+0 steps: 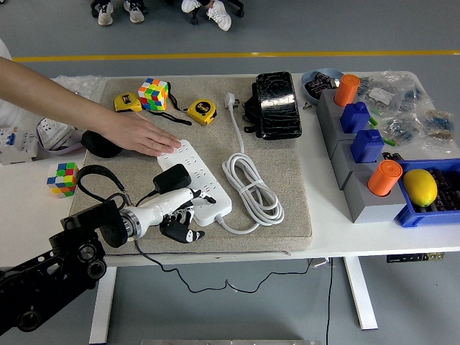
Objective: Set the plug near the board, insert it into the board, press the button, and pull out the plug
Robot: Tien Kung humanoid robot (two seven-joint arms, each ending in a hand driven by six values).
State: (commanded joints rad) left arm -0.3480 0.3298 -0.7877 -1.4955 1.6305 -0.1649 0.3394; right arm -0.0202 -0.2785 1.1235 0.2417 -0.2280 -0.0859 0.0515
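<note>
Left hand: the robot's left hand (175, 210) reaches in from the near left, fingers curled beside the black plug (172, 178) at the near end of the white board (198, 176).
Right hand: not in view.
Plug: an adapter block standing on the board's near sockets, its black cable (97, 176) looping off to the left; whether it is fully seated cannot be told.
Person: a hand (140, 136) from the far left lies flat on the board's far end, apparently steadying it.
Progress: the plug has reached the board and looks at or close to insertion; the button press appears to be under way, and the pull-out remains.
Room: the board lies diagonally on a grey mat (287, 187), its coiled white cord (251, 187) just to the right; tape measures (201, 111) and a puzzle cube (153, 93) sit farther off. The mat's near edge is close behind the hand, leaving open space mainly upward.
</note>
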